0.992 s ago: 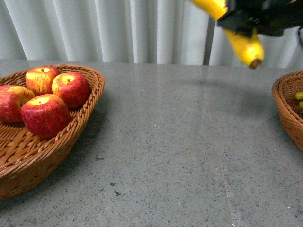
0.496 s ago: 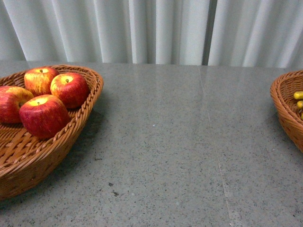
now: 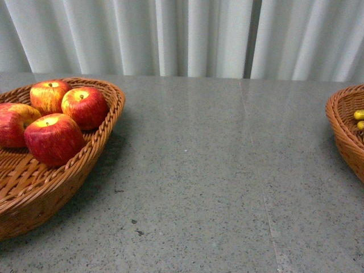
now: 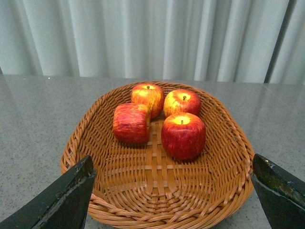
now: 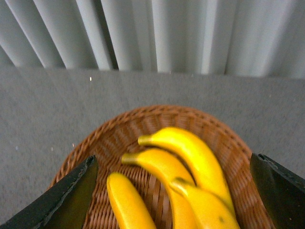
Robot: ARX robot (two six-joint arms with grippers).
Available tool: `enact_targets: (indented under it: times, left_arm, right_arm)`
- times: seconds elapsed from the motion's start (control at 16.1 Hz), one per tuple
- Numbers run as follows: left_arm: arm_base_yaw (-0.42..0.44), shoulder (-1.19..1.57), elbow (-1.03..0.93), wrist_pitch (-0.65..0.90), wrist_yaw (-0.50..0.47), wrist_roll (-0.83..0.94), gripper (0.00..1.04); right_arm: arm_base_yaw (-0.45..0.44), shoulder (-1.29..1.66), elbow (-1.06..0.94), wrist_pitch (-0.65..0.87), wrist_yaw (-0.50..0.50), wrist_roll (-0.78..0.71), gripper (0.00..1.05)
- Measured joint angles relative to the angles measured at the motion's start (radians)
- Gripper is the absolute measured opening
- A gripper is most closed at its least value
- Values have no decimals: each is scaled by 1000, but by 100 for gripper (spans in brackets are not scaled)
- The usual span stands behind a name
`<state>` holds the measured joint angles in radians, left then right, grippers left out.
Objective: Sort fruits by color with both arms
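Several red apples [image 3: 54, 138] with yellow stem hollows lie in a wicker basket [image 3: 85, 165] at the left of the front view. The left wrist view shows the same apples [image 4: 183, 136] in that basket [image 4: 224, 191]; my left gripper [image 4: 174, 198] hangs open and empty above its near rim. Several yellow bananas [image 5: 190, 152] lie in a second wicker basket [image 5: 114, 129] in the right wrist view; my right gripper [image 5: 174, 191] is open and empty above them. In the front view that basket [image 3: 344, 136] sits at the right edge with banana tips [image 3: 359, 115] showing. Neither arm shows in the front view.
A grey speckled tabletop [image 3: 216, 170] lies between the two baskets. A white pleated curtain [image 3: 170, 34] hangs behind the table.
One second ago my right gripper held a banana at the top right of the front view. It has since left that view, and the banana now lies in the right basket.
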<state>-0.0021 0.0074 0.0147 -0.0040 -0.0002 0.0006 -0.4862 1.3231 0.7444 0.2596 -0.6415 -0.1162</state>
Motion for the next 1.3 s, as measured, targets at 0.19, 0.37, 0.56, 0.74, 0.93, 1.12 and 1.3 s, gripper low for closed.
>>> enact_targets:
  times: [0.19, 0.37, 0.56, 0.74, 0.93, 1.12, 1.3]
  left_arm:
    - [0, 0, 0, 0, 0, 0, 98]
    - [0, 0, 0, 0, 0, 0, 98]
    - [0, 0, 0, 0, 0, 0, 98]
    - [0, 0, 0, 0, 0, 0, 98]
    - [0, 0, 0, 0, -1, 0, 98]
    - [0, 0, 0, 0, 0, 0, 98]
    - [0, 0, 0, 0, 0, 0, 98]
  right_arm:
    - [-47, -138, -51, 140, -65, 201, 98]
    - [-85, -330, -158, 138, -133, 345, 98]
    - [-71, -630, -279, -33, -29, 319, 86]
    - [33, -1023, -477, -281, 203, 154, 47]
    - [138, -1219, -676, -219, 299, 129, 12]
    - [273, -1267, -710, -243, 420, 122, 2]
    - [496, -1319, -732, -262, 621, 122, 2]
